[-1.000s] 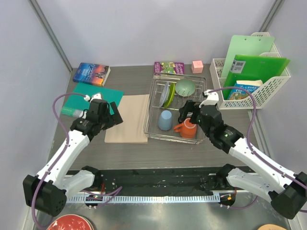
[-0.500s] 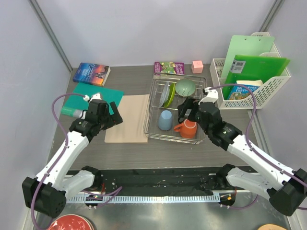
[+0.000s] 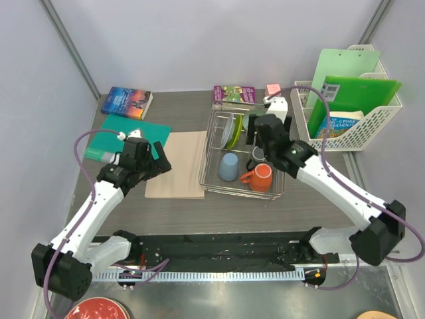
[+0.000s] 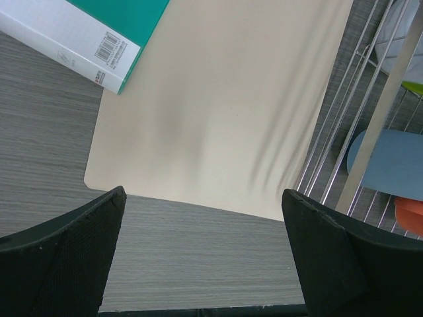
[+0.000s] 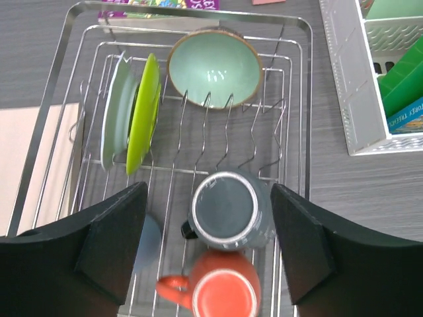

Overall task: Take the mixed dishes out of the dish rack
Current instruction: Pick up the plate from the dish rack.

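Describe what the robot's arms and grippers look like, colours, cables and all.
The left arm and right arm have glossy white link shells with black joints and black wrist housings. A thin lilac cable loops out from each wrist and runs back along the arm. The left gripper and right gripper have broad, black, wedge-shaped fingers with a finely textured surface. No markings are readable.

Nothing can be read in full. A barcode (image 4: 110, 49) with tiny, illegible digits sits on the white edge of the teal book (image 4: 125, 12) at the left of the desk. The blue book (image 3: 335, 124) in the white basket (image 3: 378, 123) at the far right bears white lettering too small to read. Titles on the purple book (image 3: 234, 94) and the dark blue book (image 3: 127, 102) along the far edge are blurred.
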`<state>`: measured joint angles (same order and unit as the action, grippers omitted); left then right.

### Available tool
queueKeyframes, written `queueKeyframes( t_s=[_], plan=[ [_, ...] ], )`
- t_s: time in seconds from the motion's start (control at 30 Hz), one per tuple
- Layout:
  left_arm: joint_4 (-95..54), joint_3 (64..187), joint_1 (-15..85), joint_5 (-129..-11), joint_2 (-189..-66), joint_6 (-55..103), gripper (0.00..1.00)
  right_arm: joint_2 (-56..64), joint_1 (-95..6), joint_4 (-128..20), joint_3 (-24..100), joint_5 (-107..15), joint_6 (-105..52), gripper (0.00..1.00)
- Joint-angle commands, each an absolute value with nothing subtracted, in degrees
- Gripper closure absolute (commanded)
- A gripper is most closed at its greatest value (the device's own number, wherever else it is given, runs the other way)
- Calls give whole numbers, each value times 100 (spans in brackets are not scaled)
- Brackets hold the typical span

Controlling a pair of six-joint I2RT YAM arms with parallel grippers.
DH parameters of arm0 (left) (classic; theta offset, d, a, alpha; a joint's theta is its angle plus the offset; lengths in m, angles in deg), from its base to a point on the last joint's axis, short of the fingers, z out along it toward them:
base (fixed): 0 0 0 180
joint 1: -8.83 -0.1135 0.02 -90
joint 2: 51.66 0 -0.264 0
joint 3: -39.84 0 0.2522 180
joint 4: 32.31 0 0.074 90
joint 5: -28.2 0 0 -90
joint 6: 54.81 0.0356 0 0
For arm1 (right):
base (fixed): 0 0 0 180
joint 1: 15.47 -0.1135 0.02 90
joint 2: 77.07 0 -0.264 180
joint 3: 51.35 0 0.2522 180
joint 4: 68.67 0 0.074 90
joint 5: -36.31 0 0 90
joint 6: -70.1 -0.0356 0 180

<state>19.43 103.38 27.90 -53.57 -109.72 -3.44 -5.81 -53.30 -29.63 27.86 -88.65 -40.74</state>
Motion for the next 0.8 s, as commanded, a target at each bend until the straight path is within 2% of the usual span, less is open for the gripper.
queueKeyframes(
  t_s=[0.0, 0.07, 0.1, 0.13, 0.2, 0.3, 0.43, 0.53, 0.77],
  plan=[
    [1863, 10467, 2808, -5521, -11037, -383, 0, 130, -5336, -2669, 3517, -9561, -3774, 38],
    [1880, 10458, 2808, -5512, -11046, -375, 0, 334, -5335, -2810, 3649, -9553, -3800, 62],
    [1880, 10467, 2808, -5503, -11028, -375, 0, 561, -5335, -2853, 3772, -9544, -3853, 70],
    [1880, 10467, 2808, -5503, -11028, -375, 0, 659, -5344, -2897, 3843, -9500, -3906, 74],
    [1880, 10458, 2808, -5494, -11019, -366, 0, 974, -5335, -2924, 4070, -9421, -4002, 73],
    [1907, 10458, 2808, -5477, -11037, -366, 0, 1274, -5327, -2854, 4431, -9342, -4187, 64],
    [1933, 10476, 2808, -5442, -11063, -392, 0, 1941, -5344, -2390, 5081, -9534, -4240, 57],
    [1933, 10485, 2808, -5442, -11081, -418, 0, 2285, -5353, -2117, 5521, -9755, -4267, 56],
    [1968, 10476, 2808, -5450, -11055, -427, 0, 2593, -5344, -2045, 5716, -9571, -4337, 56]
  ],
)
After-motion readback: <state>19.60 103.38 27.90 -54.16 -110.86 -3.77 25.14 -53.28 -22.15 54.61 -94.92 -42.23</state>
